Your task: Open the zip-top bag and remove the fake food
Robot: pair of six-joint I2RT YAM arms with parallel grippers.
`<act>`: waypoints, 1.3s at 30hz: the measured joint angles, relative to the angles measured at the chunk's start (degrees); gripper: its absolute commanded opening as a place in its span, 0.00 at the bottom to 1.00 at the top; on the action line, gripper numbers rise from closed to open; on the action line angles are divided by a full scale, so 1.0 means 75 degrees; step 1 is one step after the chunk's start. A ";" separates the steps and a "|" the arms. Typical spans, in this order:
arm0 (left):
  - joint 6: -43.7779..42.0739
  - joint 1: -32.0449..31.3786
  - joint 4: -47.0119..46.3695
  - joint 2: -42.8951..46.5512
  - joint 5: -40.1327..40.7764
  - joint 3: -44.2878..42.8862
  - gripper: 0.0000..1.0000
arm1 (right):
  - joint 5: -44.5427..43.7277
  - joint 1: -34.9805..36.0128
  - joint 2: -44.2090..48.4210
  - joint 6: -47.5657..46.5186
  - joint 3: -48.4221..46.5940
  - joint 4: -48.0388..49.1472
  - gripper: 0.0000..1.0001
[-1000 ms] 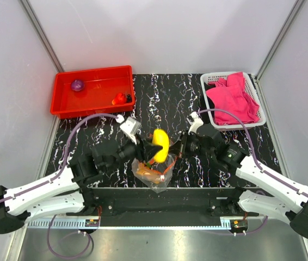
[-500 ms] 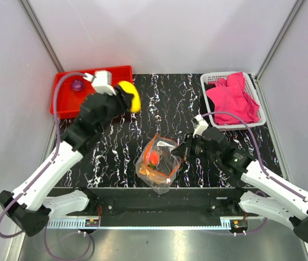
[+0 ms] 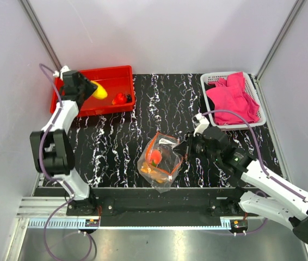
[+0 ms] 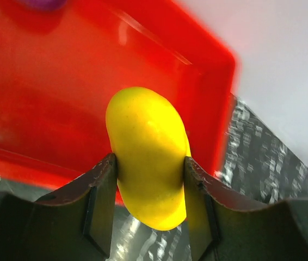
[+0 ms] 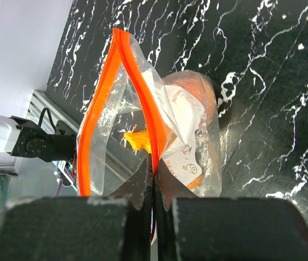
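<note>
Your left gripper squeezes the yellow fruit over the tray, so go low and let go softly, while your right gripper pinches the bag mid-table, mouth open.

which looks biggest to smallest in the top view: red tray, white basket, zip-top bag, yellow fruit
1. red tray
2. white basket
3. zip-top bag
4. yellow fruit, clearly the smallest
</note>
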State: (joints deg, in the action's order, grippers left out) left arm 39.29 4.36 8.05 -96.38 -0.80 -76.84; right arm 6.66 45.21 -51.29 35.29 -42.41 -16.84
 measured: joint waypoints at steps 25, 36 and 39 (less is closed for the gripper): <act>0.0160 0.1035 -0.0137 -0.3136 -0.0638 -0.2017 0.78 | 0.0627 -0.0140 -0.0650 -0.0093 0.0058 0.0731 0.00; 0.0644 0.0833 -0.0493 0.0323 -0.1425 0.1204 0.70 | 0.0664 -0.0149 -0.0656 0.0085 0.0009 0.0717 0.00; 0.0816 0.0277 -0.0676 0.1716 -0.1542 0.2503 0.68 | 0.0670 -0.0152 -0.0720 0.0099 -0.0154 0.0705 0.00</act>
State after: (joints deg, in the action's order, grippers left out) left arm 45.41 6.44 2.98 -83.50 -12.36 -58.06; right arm 11.68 44.07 -56.69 36.03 -43.57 -11.55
